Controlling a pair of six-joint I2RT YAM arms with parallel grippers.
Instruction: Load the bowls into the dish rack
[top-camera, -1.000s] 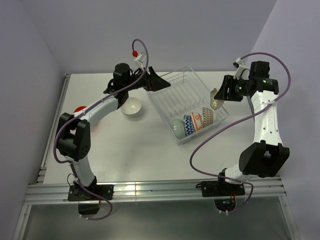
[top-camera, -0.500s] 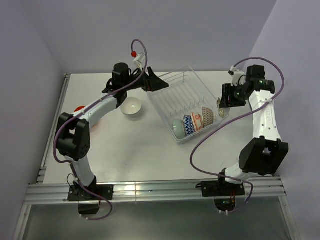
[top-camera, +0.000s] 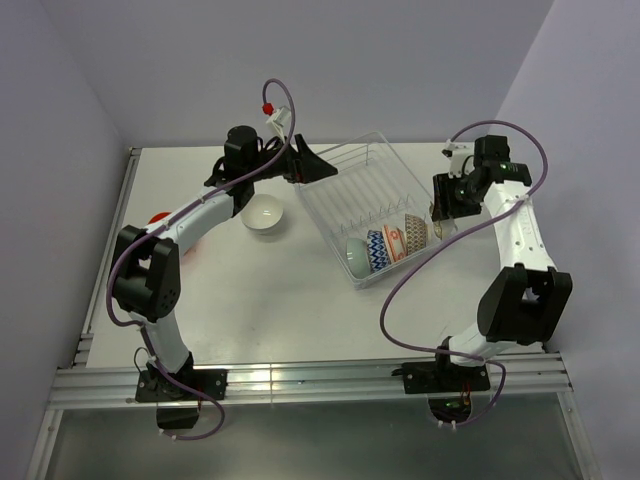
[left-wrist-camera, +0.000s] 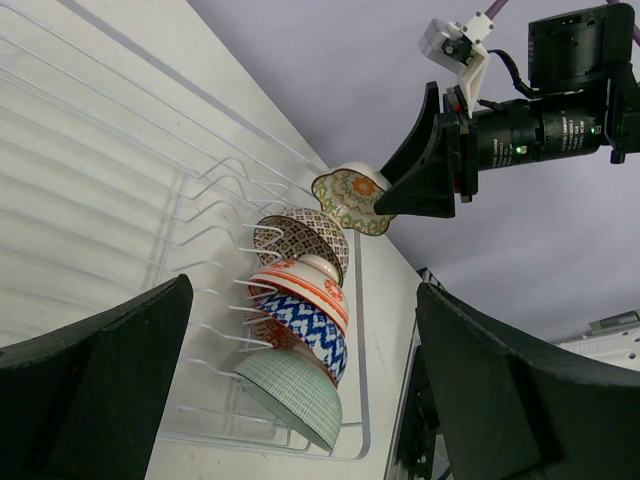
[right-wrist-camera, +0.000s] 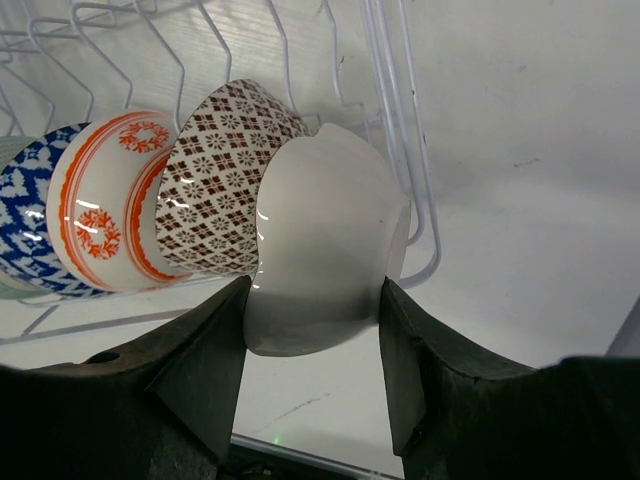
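Note:
The clear dish rack (top-camera: 350, 185) holds a row of bowls on edge: pale teal (top-camera: 355, 257), blue-white (top-camera: 376, 250), orange-white (top-camera: 405, 235) and a brown-grey patterned one (right-wrist-camera: 215, 190). My right gripper (top-camera: 440, 210) is shut on the scalloped flower-shaped bowl (right-wrist-camera: 325, 240) and holds it upright at the rack's end, right beside the patterned bowl. That bowl also shows in the left wrist view (left-wrist-camera: 350, 200). My left gripper (top-camera: 315, 165) hangs open and empty over the rack's far end. A white bowl (top-camera: 264, 214) sits on the table left of the rack.
An orange-red bowl (top-camera: 158, 218) peeks out at the table's left edge, partly hidden by the left arm. The right arm's purple cable loops over the table in front of the rack. The rack's far rows of prongs (left-wrist-camera: 120, 180) hold nothing.
My right gripper has moved mostly straight down with the scalloped bowl, at the rack's right side near the patterned bowl. The left arm has not moved.

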